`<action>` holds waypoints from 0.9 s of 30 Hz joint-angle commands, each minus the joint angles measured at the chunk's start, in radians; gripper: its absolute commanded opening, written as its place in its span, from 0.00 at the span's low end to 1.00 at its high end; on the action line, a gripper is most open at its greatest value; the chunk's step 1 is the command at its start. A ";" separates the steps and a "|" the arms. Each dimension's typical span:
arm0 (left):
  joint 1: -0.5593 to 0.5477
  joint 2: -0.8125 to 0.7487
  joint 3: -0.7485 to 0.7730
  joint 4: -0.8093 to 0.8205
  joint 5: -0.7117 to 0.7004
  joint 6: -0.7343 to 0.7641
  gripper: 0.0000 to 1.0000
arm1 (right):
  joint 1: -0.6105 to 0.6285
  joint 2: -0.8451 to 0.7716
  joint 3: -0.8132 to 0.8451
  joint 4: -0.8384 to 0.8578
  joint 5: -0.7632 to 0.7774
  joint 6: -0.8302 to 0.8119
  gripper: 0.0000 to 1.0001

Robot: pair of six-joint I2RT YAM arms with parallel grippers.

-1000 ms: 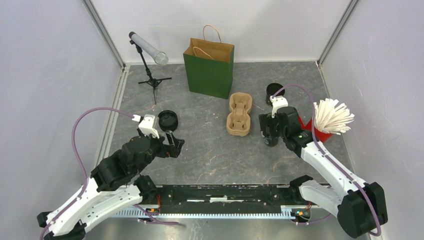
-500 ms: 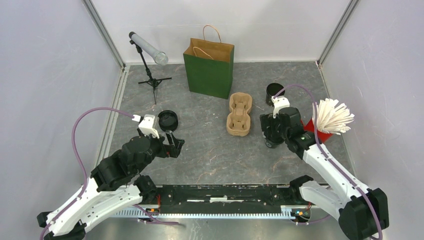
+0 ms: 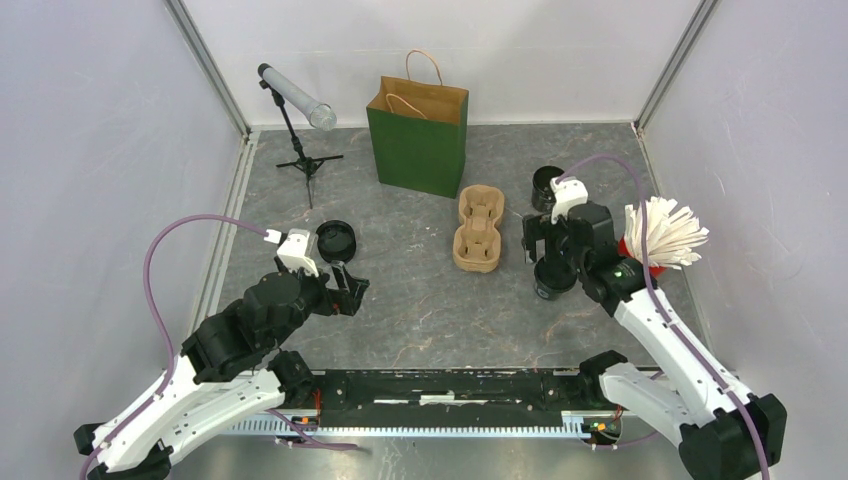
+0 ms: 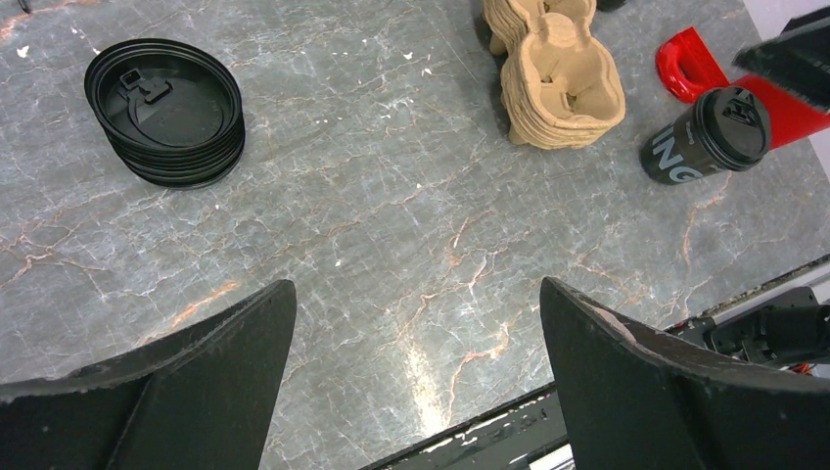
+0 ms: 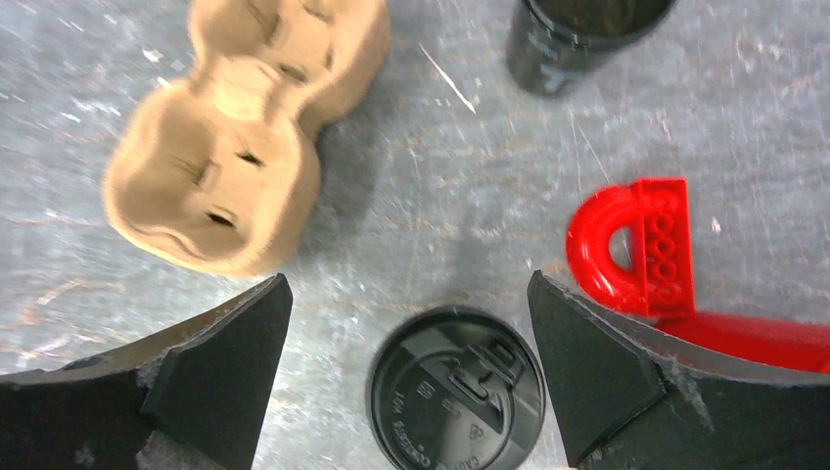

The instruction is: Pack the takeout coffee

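The takeout coffee (image 3: 553, 279), a small black cup with a black sip lid, stands upright on the grey table just right of the brown pulp tray (image 3: 480, 229). My right gripper (image 3: 553, 246) is open and empty, hovering above the cup's far side. In the right wrist view the lid (image 5: 457, 389) lies between and below the spread fingers of the gripper (image 5: 407, 304), untouched, with the tray (image 5: 245, 137) at upper left. My left gripper (image 3: 350, 286) is open and empty; its wrist view (image 4: 416, 289) shows the cup (image 4: 710, 137) far right, beside the tray (image 4: 558, 83).
A lidless black cup (image 3: 547, 184) stands behind the coffee. A stack of black lids (image 3: 336, 240) lies by the left gripper. A green paper bag (image 3: 420, 135) stands at the back. White straws in a red holder (image 3: 665, 236) are at the right; a small tripod (image 3: 300, 120) is back left.
My right gripper, which was low around the lidded cup, has risen. The cup still stands on the table. The left arm has not moved.
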 commanded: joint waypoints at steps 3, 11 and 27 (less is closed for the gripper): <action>-0.003 0.009 0.019 -0.016 -0.050 0.025 1.00 | -0.003 0.070 0.185 0.134 -0.054 0.079 0.96; -0.003 -0.063 0.009 -0.014 -0.074 0.023 1.00 | -0.003 0.346 0.377 0.508 0.018 0.352 0.77; -0.003 -0.066 -0.009 0.009 -0.010 0.034 1.00 | 0.040 0.899 1.045 0.370 -0.052 0.253 0.73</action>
